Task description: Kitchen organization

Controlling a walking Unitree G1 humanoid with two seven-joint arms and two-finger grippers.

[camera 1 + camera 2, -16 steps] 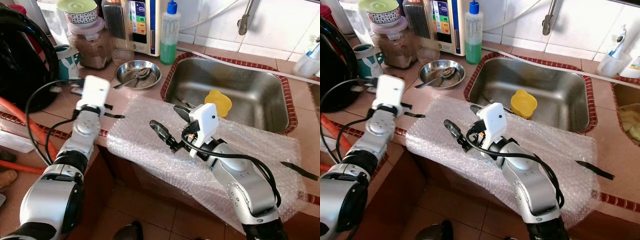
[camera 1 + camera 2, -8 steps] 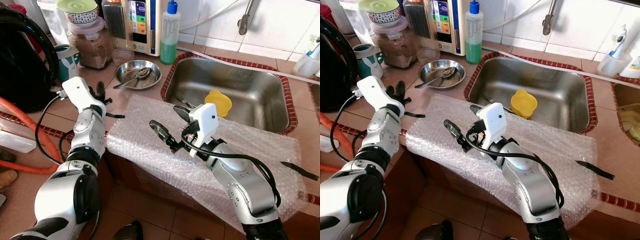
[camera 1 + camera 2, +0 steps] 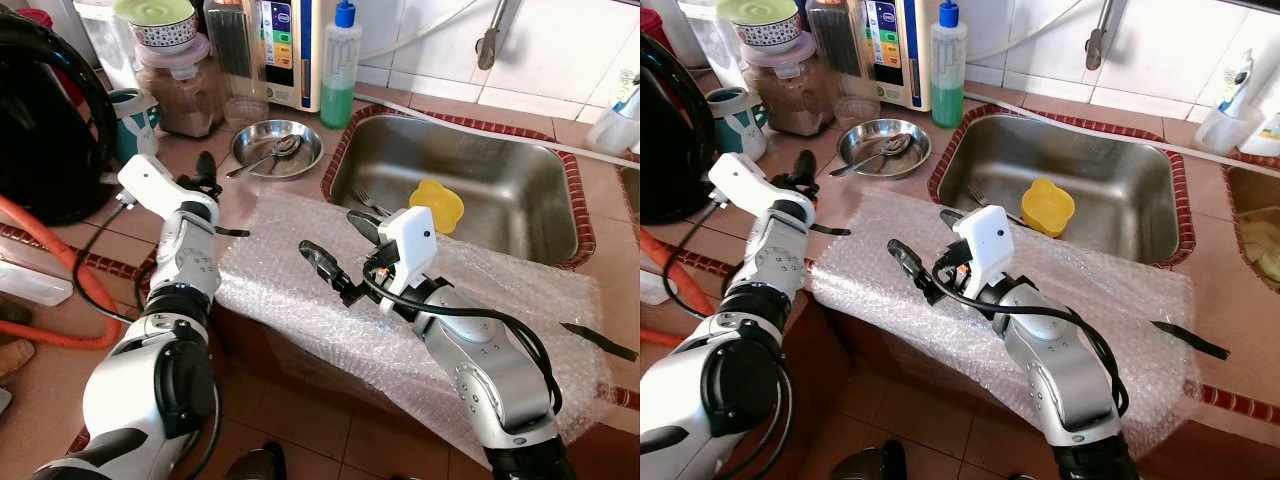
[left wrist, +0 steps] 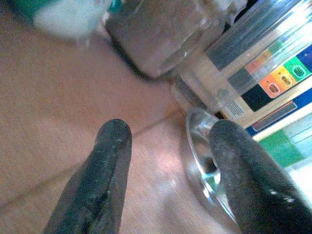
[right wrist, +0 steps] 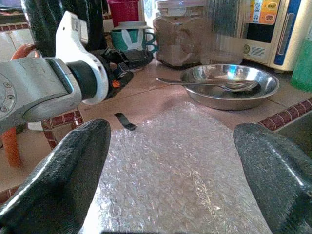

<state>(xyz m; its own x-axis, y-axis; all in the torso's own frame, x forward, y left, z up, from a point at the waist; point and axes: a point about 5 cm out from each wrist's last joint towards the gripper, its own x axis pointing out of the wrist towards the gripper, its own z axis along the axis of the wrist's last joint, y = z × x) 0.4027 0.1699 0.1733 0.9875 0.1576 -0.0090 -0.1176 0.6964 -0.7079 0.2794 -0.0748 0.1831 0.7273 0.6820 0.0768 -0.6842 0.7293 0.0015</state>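
Nearest the camera, a sheet of bubble wrap (image 3: 480, 310) is draped over the counter edge and lies partly over the front rim of the sink (image 3: 540, 215). The right gripper (image 3: 337, 250) is held just above the sheet, its two black fingers (image 5: 58, 180) spread wide and holding nothing. A thin dark strip (image 3: 598, 342) lies at the sheet's far right end, and another small dark strip (image 3: 232, 232) lies on the tiles by its left edge.

Further back on the left, the left gripper (image 3: 204, 172) is held low over the tiled counter (image 3: 100, 225) — its fingers (image 4: 105, 170) are parted with nothing between them, and it points toward the jars.

Behind it, one shallow steel dish (image 3: 277, 147) stands on the counter just left of the sink, with one spoon (image 3: 268, 157) lying in it. In the steel sink, one yellow cup (image 3: 437, 203) and one fork (image 3: 368, 199) are seen.

Along the back wall are ranged one teal mug (image 3: 133, 118), one jar of brown powder (image 3: 185, 92) with a lidded bowl (image 3: 157, 20) stacked on it, one clear glass (image 3: 247, 112), a white appliance (image 3: 290, 50) and one bottle of green liquid (image 3: 340, 70).
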